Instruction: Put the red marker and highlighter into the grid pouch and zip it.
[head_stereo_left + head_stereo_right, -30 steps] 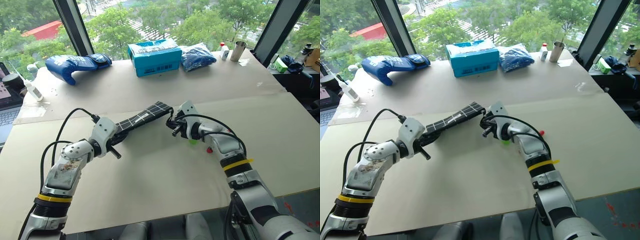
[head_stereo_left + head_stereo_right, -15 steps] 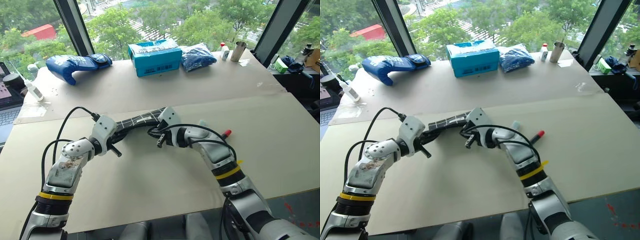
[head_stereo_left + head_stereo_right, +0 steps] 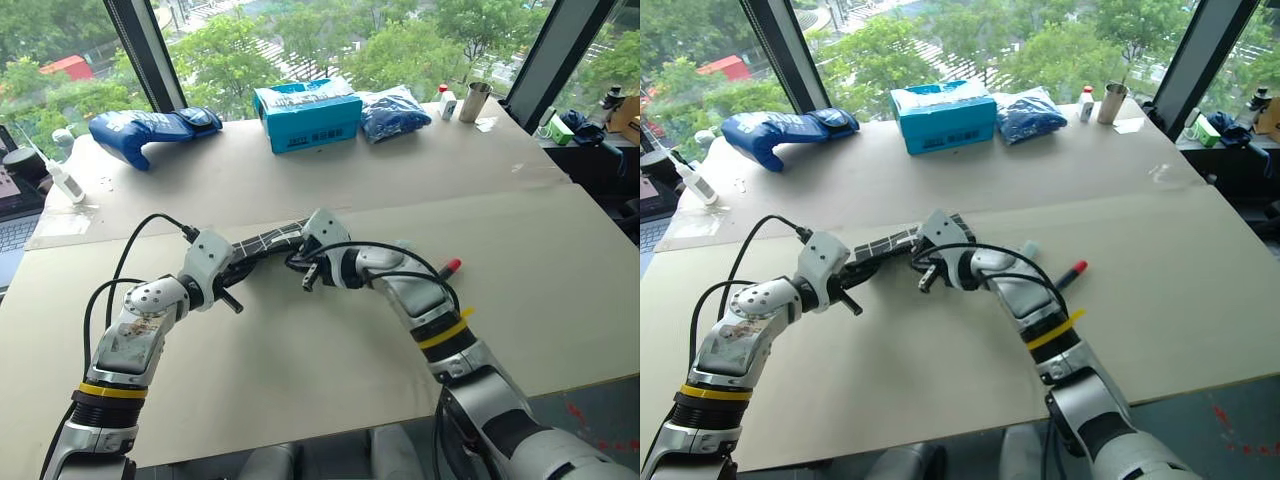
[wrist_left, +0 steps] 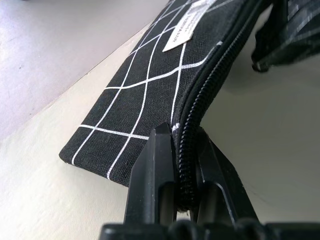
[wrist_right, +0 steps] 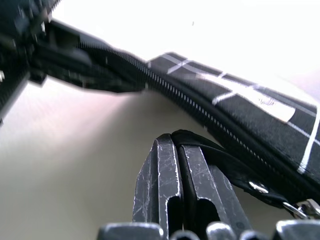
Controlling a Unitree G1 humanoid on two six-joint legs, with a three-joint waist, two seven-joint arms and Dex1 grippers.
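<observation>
The grid pouch hangs just above the table, stretched between both grippers. My left gripper is shut on the pouch's near end, right at the zipper edge. My right gripper is shut on the black zipper cord, partway along the pouch and close to the left gripper. The red marker lies on the table to the right of my right forearm. The highlighter lies beside it, partly hidden behind that arm.
At the back of the table stand a teal box, a blue bag, a blue glove-shaped pack and a metal cup. A small bottle and a laptop are at the far left.
My right gripper has slid left along the pouch with the zipper cord, toward the left gripper. With that arm out of the way, the marker and highlighter show more. The left gripper kept still.
</observation>
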